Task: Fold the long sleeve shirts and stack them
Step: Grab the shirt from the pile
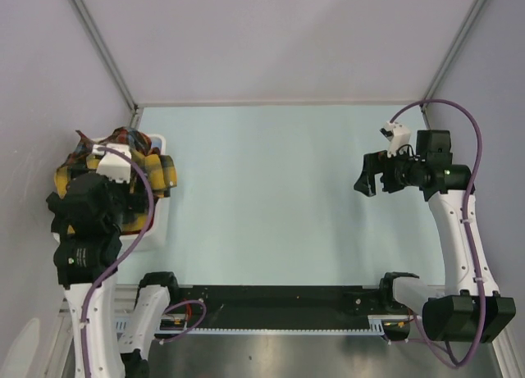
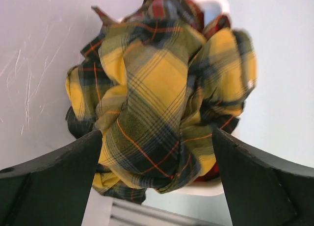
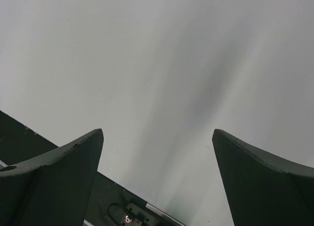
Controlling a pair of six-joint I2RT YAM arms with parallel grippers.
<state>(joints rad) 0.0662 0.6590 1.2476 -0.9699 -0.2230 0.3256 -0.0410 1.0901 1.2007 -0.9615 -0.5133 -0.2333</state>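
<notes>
A crumpled heap of long sleeve shirts (image 1: 157, 170) fills a white basket (image 1: 156, 224) at the table's left edge. Uppermost is the mustard-yellow plaid shirt (image 2: 157, 84). Red-toned plaid (image 2: 158, 6) shows behind it and under its lower edge. My left gripper (image 2: 157, 133) hangs open just over this bundle, a finger on each side, not touching it. From the top view the left gripper (image 1: 102, 196) is mostly hidden by its own wrist. Far right, my right gripper (image 1: 367, 179) hovers open over bare table, its fingers (image 3: 73, 157) holding nothing.
The basket's white rim (image 2: 216, 188) shows below the cloth. The pale blue table (image 1: 271, 189) stretches between the arms, walled at the back and sides. A black rail (image 1: 279, 300) with both arm bases runs along the near edge.
</notes>
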